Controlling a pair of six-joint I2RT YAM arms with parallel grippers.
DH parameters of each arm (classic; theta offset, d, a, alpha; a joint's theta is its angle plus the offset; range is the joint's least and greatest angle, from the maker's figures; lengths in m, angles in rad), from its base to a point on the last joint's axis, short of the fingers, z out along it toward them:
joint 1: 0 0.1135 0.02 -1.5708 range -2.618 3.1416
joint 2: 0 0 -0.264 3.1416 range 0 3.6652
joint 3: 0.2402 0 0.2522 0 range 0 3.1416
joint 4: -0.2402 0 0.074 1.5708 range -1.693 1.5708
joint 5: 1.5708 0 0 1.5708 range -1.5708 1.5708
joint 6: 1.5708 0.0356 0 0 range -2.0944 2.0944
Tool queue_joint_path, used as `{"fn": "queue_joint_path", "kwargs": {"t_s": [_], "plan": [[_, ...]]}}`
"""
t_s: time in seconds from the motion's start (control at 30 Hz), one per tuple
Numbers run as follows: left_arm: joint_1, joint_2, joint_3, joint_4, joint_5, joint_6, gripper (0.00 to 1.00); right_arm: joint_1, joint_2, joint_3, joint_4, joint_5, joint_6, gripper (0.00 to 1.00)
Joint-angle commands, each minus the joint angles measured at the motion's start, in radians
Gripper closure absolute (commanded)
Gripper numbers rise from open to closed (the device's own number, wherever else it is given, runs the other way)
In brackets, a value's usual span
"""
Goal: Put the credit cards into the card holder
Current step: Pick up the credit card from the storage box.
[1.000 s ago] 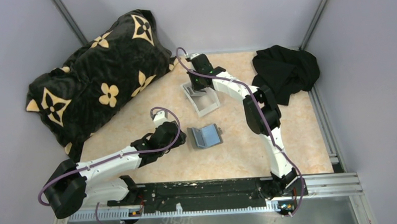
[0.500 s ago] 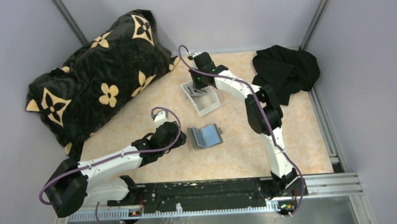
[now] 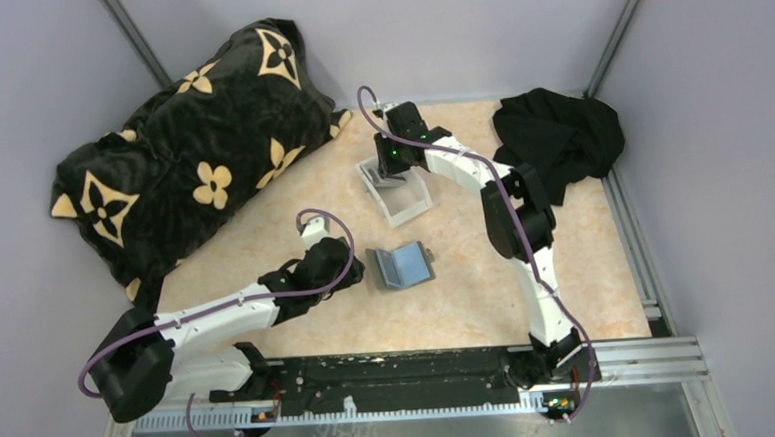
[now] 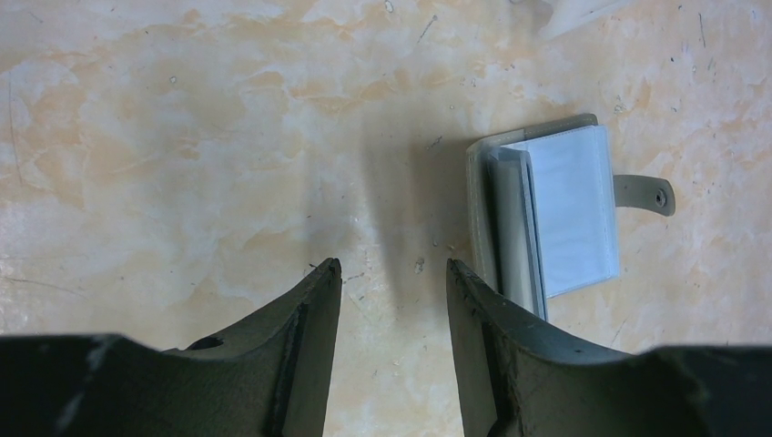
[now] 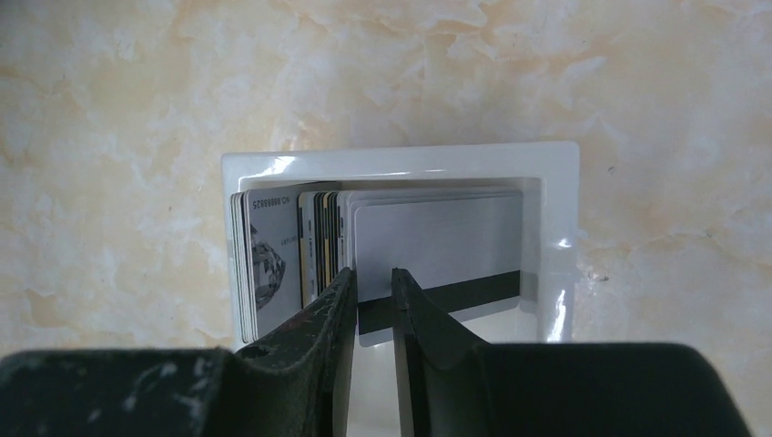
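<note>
While my left gripper [image 4: 391, 264] hangs low over the table, jaws well apart and holding nothing, the holder [image 4: 555, 218] lies just beyond it, spread open with its clear sleeves up and its snap tab out to one side. I see no card in those sleeves, though their pale sheen could hide one. Farther off, the cards [image 5: 437, 246] stand on edge in a row inside the white tray [image 5: 401, 157]. My right gripper [image 5: 371, 273] is over them, jaws parted only a little, wider than one card, with the front striped card below them; I grip nothing that I can make out. By my reckoning the job is barely begun: no card is lifted, and every one in the tray has yet to go into a sleeve.
</note>
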Motion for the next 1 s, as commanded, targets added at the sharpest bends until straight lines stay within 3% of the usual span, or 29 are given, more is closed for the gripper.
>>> {"fn": "queue_joint_path", "kwargs": {"t_s": [0.0,0.97], "plan": [[0.006,0.004,0.019,0.022,0.012,0.007,0.47,-0.029,-0.054,-0.022,0.037,-0.039,0.024,0.79],[0.007,-0.009,0.001,0.025,0.018,-0.004,0.48,-0.067,-0.117,-0.079,0.075,-0.030,0.040,0.75]]}}
